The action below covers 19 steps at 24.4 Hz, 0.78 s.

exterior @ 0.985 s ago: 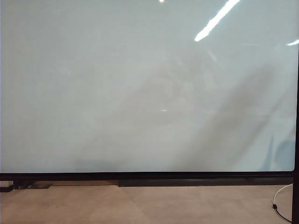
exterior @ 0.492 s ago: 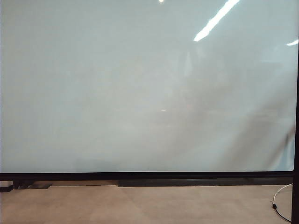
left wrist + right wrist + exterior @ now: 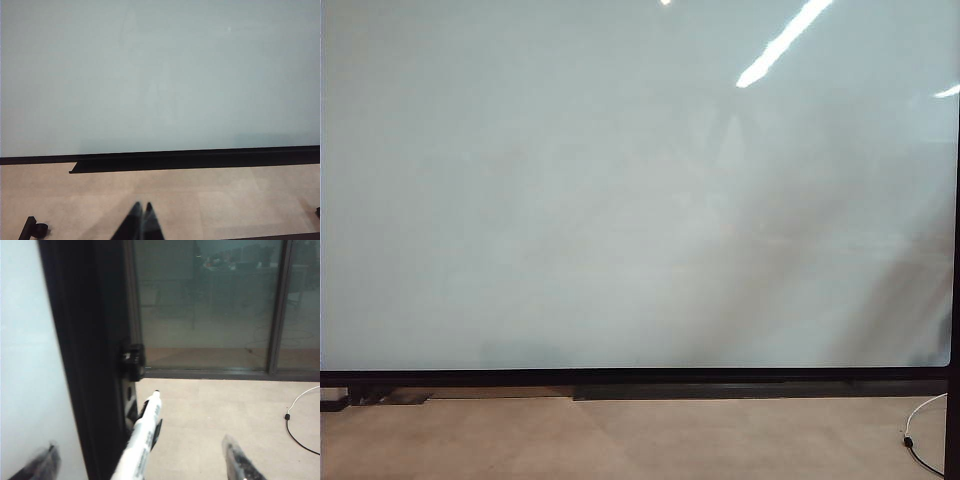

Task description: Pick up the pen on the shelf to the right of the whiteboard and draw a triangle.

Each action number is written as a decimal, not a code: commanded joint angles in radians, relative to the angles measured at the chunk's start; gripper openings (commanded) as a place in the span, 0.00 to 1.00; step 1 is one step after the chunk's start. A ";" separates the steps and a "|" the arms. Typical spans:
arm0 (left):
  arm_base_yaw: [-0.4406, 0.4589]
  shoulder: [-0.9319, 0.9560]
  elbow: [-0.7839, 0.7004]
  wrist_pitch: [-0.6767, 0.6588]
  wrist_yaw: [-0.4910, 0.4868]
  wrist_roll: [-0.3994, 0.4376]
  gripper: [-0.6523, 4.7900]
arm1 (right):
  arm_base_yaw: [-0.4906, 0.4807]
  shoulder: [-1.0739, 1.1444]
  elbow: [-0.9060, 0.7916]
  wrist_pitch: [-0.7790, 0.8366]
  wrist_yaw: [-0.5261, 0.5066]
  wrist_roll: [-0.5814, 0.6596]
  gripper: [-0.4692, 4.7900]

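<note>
The whiteboard (image 3: 620,200) fills the exterior view, and neither arm shows there. No triangle shows on it. In the right wrist view the pen (image 3: 145,432), white-barrelled with a black tip, stands tilted beside the board's black side frame (image 3: 85,365). A small black piece (image 3: 157,431) sits behind the pen. My right gripper (image 3: 142,462) is open, one finger on each side of the pen and well apart from it. My left gripper (image 3: 142,206) is shut and empty, hanging over the floor in front of the whiteboard (image 3: 150,75).
A black tray rail (image 3: 175,162) runs under the board's lower edge. A white cable (image 3: 300,415) lies on the beige floor to the right. Glass doors (image 3: 210,305) stand behind the frame. A black foot (image 3: 35,230) sits on the floor.
Faint shadows on the board's right part have shifted and thinned. No arm has entered the exterior view.
</note>
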<state>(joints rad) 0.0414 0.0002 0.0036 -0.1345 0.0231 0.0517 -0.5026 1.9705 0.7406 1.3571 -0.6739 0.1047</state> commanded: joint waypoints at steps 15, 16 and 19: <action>0.000 0.000 0.004 0.008 0.003 0.000 0.11 | 0.039 0.045 0.073 -0.048 0.004 0.022 0.70; 0.000 0.000 0.004 0.008 0.003 0.000 0.11 | 0.039 0.045 0.073 -0.052 0.010 0.021 0.70; 0.000 0.000 0.004 0.008 0.003 0.000 0.11 | 0.045 0.045 0.074 -0.069 0.023 0.021 0.70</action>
<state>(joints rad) 0.0414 0.0002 0.0036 -0.1345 0.0231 0.0517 -0.4614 2.0190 0.8104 1.2911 -0.6613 0.1226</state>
